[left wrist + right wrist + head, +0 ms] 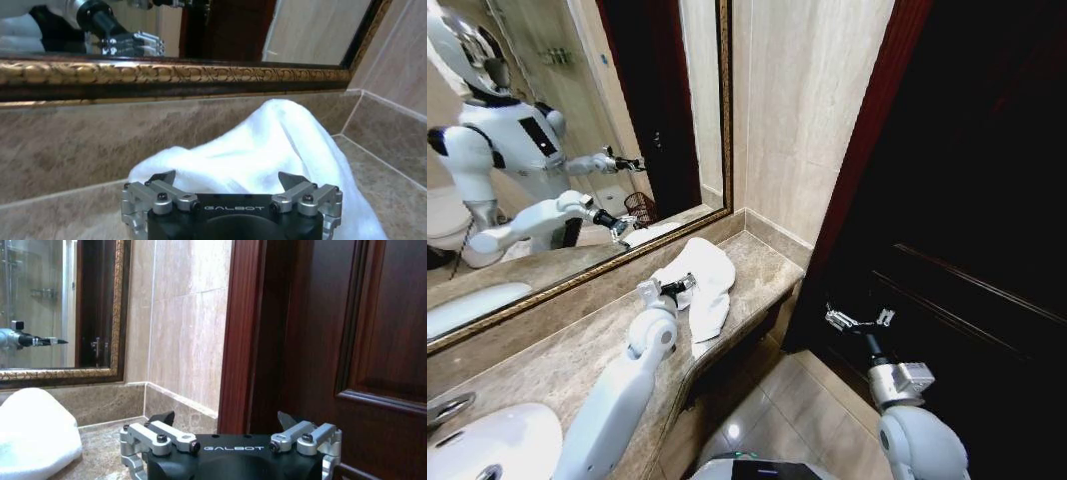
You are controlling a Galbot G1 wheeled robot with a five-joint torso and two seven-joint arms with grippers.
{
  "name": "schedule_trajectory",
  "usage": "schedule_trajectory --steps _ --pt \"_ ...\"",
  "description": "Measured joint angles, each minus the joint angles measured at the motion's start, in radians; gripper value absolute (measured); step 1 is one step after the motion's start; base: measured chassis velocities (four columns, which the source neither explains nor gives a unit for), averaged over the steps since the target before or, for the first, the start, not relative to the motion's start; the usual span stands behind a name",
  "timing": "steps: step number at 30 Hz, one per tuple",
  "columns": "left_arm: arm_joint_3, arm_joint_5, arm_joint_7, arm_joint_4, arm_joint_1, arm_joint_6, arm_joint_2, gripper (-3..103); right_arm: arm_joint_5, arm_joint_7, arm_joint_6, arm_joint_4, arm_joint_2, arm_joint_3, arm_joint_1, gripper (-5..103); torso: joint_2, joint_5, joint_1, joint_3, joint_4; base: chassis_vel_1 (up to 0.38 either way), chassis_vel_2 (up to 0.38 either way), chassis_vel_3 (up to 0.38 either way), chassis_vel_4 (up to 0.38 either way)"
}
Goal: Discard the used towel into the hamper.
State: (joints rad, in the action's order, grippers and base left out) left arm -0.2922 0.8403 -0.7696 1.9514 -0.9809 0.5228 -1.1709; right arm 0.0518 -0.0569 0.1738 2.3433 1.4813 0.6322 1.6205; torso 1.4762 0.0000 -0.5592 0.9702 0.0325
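1. The crumpled white cloth towel [704,282] lies on the beige marble counter [577,345], near its far right end, just in front of the left gripper [679,288], whose fingers are spread and hold nothing.
2. The right gripper [858,320] hangs well apart on the right, before the dark wooden door [967,200], with fingers also spread.
3. A gold-framed mirror [577,120] stands behind the counter; a white sink [487,445] is at the near left.

"GALBOT" on both grippers' housings [230,208] [230,448]
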Motion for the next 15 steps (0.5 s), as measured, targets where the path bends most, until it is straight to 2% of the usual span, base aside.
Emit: schedule_trajectory --steps 8,15 --pt "0.059 0.014 0.013 -0.1 0.1 0.004 0.026 100 0.001 -0.001 -0.01 -0.025 0.001 0.001 -0.011 100 0.0 0.0 0.0 0.0 0.0 0.0 0.0 0.0 0.0" --pt "0.117 0.017 0.037 -0.14 0.121 0.025 0.03 100 0.001 -0.004 -0.023 -0.044 0.006 0.003 -0.017 100 0.0 0.0 0.0 0.0 0.0 0.0 0.0 0.0 0.0"
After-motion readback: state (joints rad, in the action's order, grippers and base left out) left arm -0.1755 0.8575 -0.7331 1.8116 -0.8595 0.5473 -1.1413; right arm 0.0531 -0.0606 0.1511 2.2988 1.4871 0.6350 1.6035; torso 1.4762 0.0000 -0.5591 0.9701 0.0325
